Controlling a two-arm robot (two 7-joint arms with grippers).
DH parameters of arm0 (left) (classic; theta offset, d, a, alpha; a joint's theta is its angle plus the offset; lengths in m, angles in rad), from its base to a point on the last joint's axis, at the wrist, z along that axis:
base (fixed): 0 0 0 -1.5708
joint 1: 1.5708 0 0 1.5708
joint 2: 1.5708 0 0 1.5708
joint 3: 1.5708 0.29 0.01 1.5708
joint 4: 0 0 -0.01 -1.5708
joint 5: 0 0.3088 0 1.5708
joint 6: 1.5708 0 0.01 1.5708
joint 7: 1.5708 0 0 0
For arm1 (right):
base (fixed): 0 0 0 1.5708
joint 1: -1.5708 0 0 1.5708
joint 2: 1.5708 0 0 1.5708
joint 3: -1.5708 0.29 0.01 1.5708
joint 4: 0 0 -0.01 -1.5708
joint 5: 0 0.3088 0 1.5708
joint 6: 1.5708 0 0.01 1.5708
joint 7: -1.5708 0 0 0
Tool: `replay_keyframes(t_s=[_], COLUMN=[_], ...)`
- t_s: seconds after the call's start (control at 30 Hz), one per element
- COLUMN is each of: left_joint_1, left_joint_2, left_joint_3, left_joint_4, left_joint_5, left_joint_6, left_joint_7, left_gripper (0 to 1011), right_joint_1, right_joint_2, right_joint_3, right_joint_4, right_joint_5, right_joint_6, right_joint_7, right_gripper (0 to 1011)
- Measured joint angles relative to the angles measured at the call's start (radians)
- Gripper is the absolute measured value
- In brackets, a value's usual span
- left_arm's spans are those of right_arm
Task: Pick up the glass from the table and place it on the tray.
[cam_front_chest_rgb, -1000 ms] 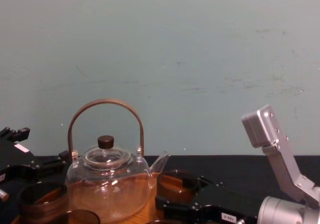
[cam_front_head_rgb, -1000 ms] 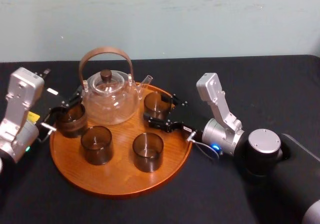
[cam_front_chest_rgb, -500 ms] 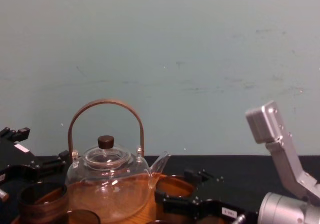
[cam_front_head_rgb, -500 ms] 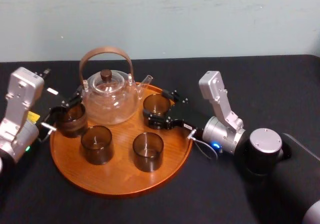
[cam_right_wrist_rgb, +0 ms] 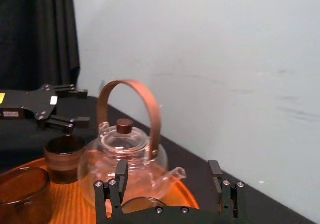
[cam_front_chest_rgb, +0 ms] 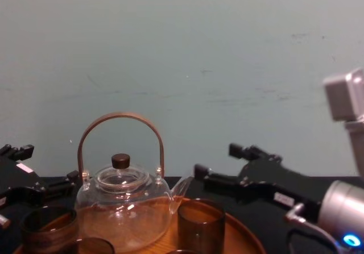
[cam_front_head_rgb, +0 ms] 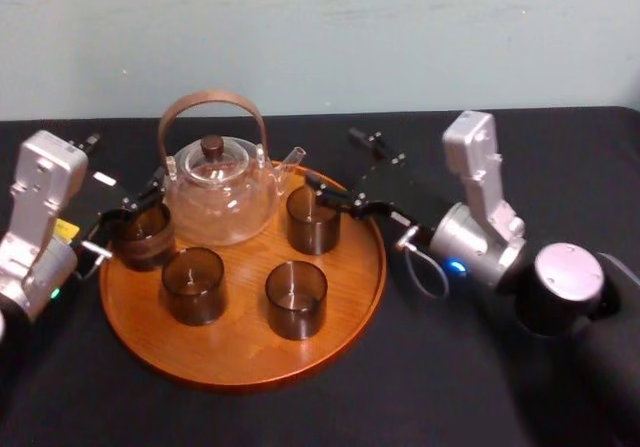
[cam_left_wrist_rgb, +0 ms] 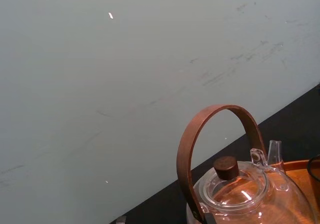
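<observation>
White sticker [cam_front_chest_rgb: 280,198] on right gripper [cam_front_chest_rgb: 214,159], print unreadable, nothing else legible

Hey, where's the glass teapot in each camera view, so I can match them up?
Head view: teapot at the back of the tray, between left gripper and right gripper.
Chest view: teapot low and left, handle arching over it.
Left wrist view: teapot partly cut off at the picture's edge.
Right wrist view: teapot just beyond the open right gripper.
Shared landmark: the orange tray under it.

Right arm [cam_front_head_rgb: 472,242] aloft, jaws wide apart; left arm [cam_front_head_rgb: 32,232] low at its side, jaws apart.
</observation>
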Motion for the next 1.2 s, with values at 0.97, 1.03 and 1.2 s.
replay_keyframes(t_s=[0.97, 1.03, 1.2], left_joint_1=[0.000, 0.000, 0.000], left_joint_2=[0.000, 0.000, 0.000], left_joint_3=[0.000, 0.000, 0.000], left_joint_4=[0.000, 0.000, 0.000], left_joint_5=[0.000, 0.000, 0.000], left_joint_6=[0.000, 0.000, 0.000], left_joint_7=[0.000, 0.000, 0.000], left_gripper=[1001, 1001, 1001], right_joint_1=[-0.278, -0.278, -0.278], right_joint_2=[0.092, 0.092, 0.093], right_joint_3=[0.163, 0.163, 0.163], right_joint_4=[-0.226, -0.226, -0.225], right_joint_5=[-0.014, -0.014, -0.014], right_joint_6=[-0.002, -0.002, -0.002], right_joint_7=[-0.177, -0.177, -0.177], right_gripper=[1002, 1002, 1002])
